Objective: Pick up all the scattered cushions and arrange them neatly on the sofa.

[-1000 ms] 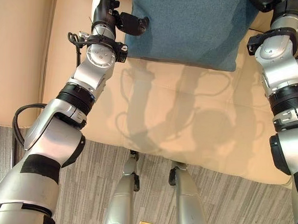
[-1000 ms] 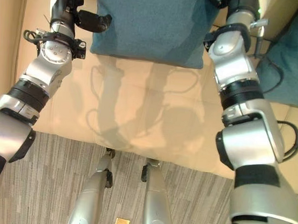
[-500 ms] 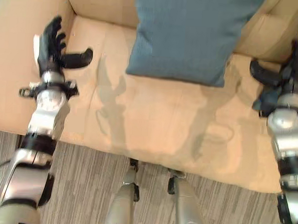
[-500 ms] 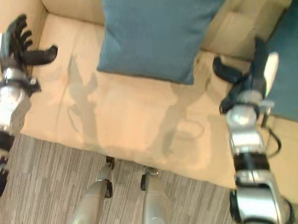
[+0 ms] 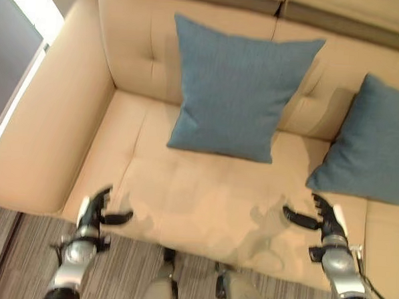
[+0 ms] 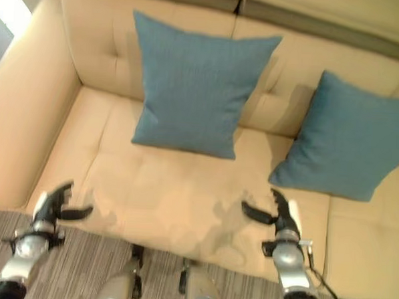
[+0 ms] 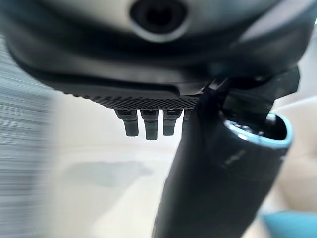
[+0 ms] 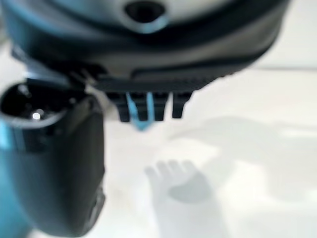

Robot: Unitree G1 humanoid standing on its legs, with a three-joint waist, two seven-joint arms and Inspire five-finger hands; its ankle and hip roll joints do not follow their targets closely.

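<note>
A teal cushion (image 5: pixel 236 88) stands upright against the tan sofa's (image 5: pixel 204 196) backrest, near the middle. A second teal cushion (image 5: pixel 373 152) leans against the backrest on the right. My left hand (image 5: pixel 92 214) hovers by the seat's front left edge, open, fingers straight and thumb spread, holding nothing. My right hand (image 5: pixel 323 219) hangs over the seat's front right, just below the second cushion, open and empty as well. In the wrist views the fingers (image 7: pixel 146 124) of the left hand point straight at bare seat, and the fingers (image 8: pixel 148 106) of the right at the second cushion's corner.
The sofa's left armrest (image 5: pixel 43 128) rises beside my left hand. Grey striped carpet (image 5: pixel 13 260) runs along the sofa's front. Bare seat lies between the two hands.
Both hands have drawn back from the middle cushion to the seat's front edge. The camera has pulled back and up, so more of the sofa and the second cushion now show.
</note>
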